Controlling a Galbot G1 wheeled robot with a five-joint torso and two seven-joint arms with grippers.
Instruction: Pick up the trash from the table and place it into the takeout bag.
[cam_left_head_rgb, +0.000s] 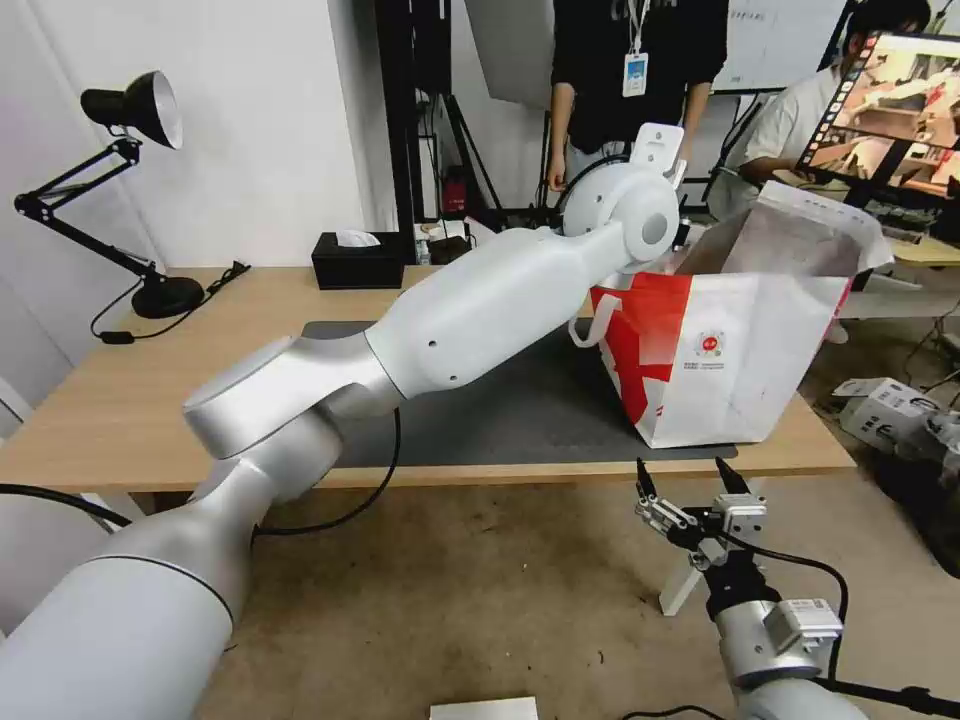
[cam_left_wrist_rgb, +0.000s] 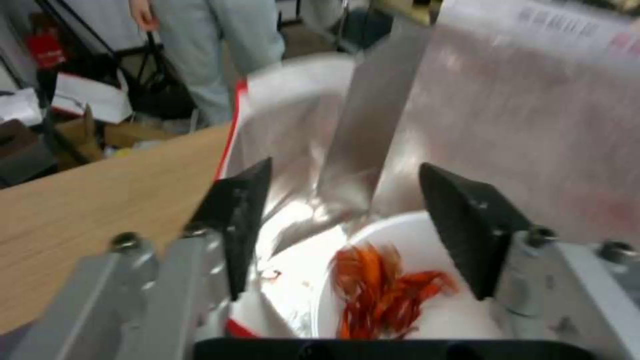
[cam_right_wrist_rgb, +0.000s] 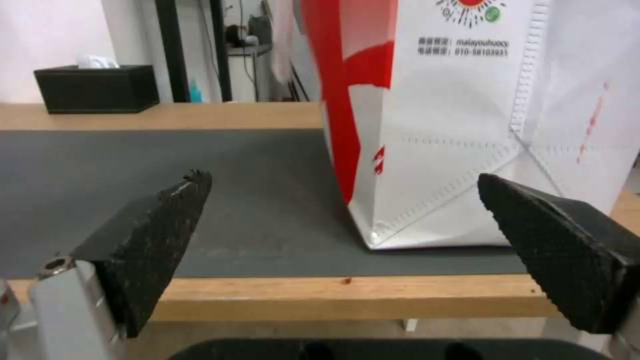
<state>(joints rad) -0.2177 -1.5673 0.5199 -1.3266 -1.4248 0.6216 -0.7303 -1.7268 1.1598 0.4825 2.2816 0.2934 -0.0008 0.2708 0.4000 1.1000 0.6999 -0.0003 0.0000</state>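
Left gripper (cam_left_wrist_rgb: 340, 225) over the open takeout bag (cam_left_head_rgb: 740, 340), fingers (cam_left_wrist_rgb: 240, 220) wide apart and empty, white bowl (cam_left_wrist_rgb: 427, 280) of red shells below inside, right gripper (cam_left_head_rgb: 690, 480) low by the counter (cam_left_head_rgb: 120, 400) edge, fingers spread, empty.

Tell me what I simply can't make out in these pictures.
- Head view: the left gripper, hidden behind the takeout bag wall and the arm's own wrist.
- Left wrist view: the white bowl of crayfish shells, partly covered by the left gripper and cut off below.
- Right wrist view: the bag's top, cut by the edge; the right gripper hangs open before the table.
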